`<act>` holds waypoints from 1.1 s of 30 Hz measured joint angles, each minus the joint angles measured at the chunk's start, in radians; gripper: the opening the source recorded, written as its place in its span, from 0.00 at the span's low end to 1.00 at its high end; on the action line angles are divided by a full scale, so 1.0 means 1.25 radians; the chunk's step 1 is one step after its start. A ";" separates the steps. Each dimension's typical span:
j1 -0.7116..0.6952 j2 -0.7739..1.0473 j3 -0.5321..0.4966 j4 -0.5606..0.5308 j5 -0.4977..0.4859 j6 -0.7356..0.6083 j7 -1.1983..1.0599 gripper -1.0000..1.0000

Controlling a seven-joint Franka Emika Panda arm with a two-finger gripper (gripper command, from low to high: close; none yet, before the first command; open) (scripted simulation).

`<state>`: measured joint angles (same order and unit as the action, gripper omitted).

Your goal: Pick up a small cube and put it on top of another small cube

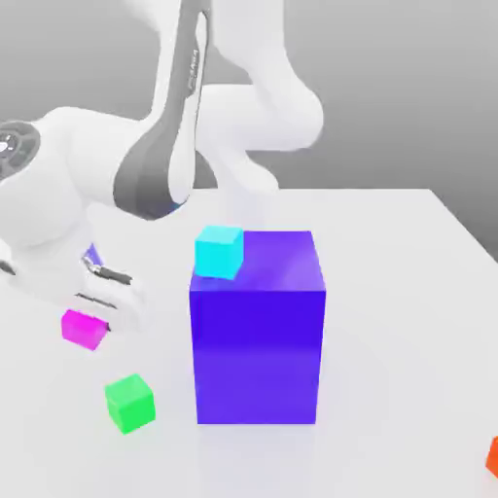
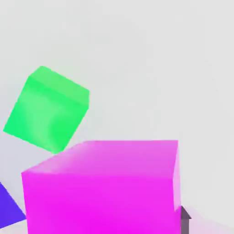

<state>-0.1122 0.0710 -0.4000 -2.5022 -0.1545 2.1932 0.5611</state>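
Note:
The small cube [image 1: 83,329], bright magenta, sits at the exterior view's left, directly under my gripper [image 1: 95,309]. In the hand view it looms very close [image 2: 103,187] with a dark fingertip [image 2: 184,220] against its side, so the gripper is shut on it. I cannot tell whether it still touches the table. The other small cube [image 1: 129,403], bright green and the same size, stands on the table nearer the front and a little to the right of the magenta one. It also appears in the hand view [image 2: 48,109], apart from the magenta cube.
A big blue-purple block [image 1: 258,336] stands right of both small cubes, and a cyan cube [image 1: 219,251] rests on its top front-left corner. An orange cube [image 1: 493,455] lies at the front right edge. The white arm [image 1: 165,165] arches above the back left.

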 joint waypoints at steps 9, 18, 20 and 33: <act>-0.021 -0.028 0.012 -0.068 -0.023 0.130 -0.518 0.00; 0.014 -0.104 0.014 -0.157 0.060 0.333 -1.094 0.00; 0.037 -0.110 0.019 -0.175 0.075 0.367 -1.163 0.00; 0.053 -0.039 0.020 -0.173 0.169 0.460 -1.248 0.00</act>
<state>-0.0463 0.0223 -0.3753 -2.7181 0.0561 2.7684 -0.9994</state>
